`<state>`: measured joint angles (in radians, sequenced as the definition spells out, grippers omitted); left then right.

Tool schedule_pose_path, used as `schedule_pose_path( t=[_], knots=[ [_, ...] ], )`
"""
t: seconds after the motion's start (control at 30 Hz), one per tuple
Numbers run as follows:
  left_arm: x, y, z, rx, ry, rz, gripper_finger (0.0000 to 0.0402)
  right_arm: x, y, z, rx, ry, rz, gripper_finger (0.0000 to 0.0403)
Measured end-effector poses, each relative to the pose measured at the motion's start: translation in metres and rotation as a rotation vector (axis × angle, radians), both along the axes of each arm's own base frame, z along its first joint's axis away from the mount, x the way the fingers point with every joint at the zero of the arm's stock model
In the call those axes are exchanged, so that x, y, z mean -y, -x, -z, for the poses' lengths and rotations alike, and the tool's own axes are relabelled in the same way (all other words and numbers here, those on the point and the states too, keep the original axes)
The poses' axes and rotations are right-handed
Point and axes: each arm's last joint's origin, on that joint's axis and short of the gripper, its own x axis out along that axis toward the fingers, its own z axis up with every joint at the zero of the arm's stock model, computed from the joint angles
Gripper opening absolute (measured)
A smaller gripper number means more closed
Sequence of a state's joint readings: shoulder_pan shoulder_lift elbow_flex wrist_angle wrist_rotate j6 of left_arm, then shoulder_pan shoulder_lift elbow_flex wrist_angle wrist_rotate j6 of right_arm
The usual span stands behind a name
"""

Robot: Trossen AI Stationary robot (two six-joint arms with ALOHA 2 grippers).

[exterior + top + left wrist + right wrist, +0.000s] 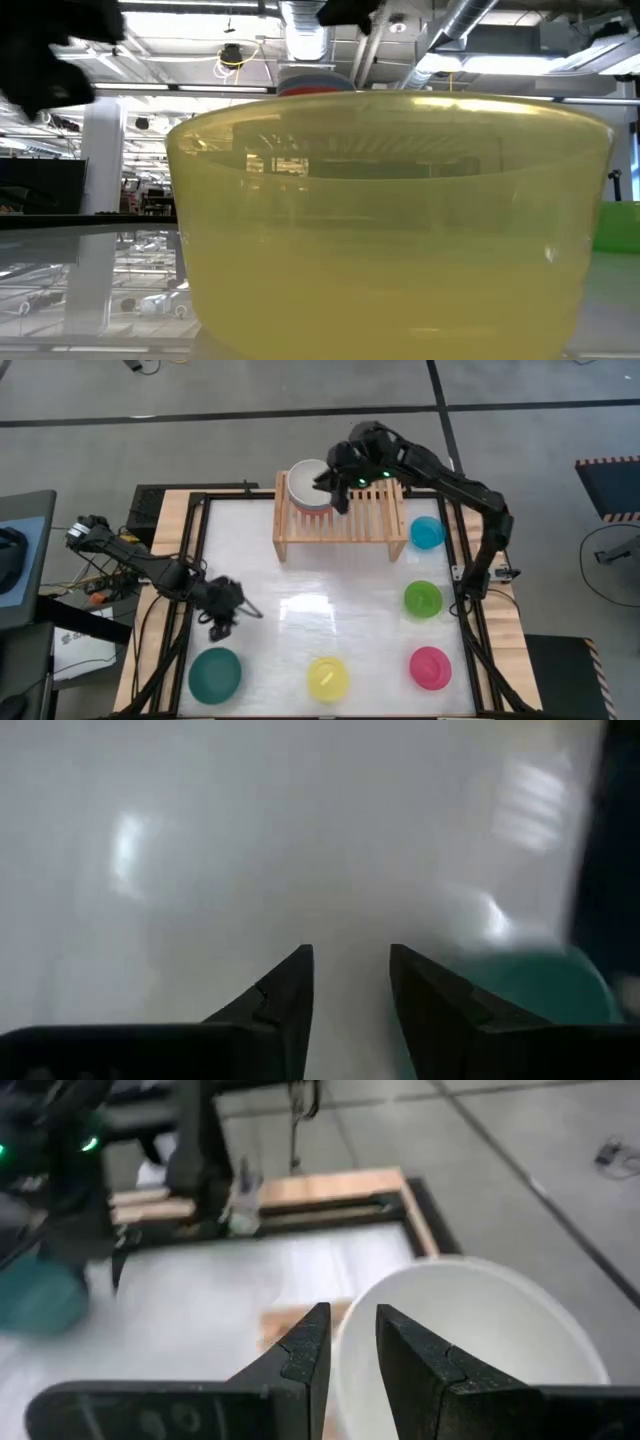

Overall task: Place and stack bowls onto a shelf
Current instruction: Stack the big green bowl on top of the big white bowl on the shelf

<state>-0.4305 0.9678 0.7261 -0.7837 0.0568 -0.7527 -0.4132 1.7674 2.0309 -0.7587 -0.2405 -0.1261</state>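
Right gripper (pixel 350 1345) pinches the white bowl (pixel 306 483) rim over the shelf (pixel 370 520); left gripper (pixel 350 985) hangs part-open, empty (yellow bowl (pixel 390 220) blocks the low view).

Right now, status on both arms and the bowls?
Right gripper jaws pinching white bowl rim over shelf stack. Left gripper jaws open, empty, above teal bowl. Nothing in the way.
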Motion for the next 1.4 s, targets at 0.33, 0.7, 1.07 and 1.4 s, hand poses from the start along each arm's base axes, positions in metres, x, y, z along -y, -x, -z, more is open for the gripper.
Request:
schedule_pose_path(
  t=[0.33,0.7,1.07,1.4],
  knots=[
    [0.042,0.019,0.012,-0.168,0.055,-0.007,0.0096,-0.058,0.016,0.009,-0.205,-0.066,-0.134,0.0108],
    [0.077,0.025,0.037,-0.275,-0.016,0.082,0.0096,-0.115,0.015,0.069,-0.242,-0.054,-0.144,0.0108],
    [0.060,0.007,0.043,-0.148,-0.224,-0.032,0.0008,-0.145,0.022,0.148,-0.290,-0.153,-0.006,0.0108],
    [0.041,-0.016,0.031,-0.010,-0.374,-0.105,0.0001,-0.162,0.025,0.181,-0.267,-0.161,0.010,0.0118]
  ],
)
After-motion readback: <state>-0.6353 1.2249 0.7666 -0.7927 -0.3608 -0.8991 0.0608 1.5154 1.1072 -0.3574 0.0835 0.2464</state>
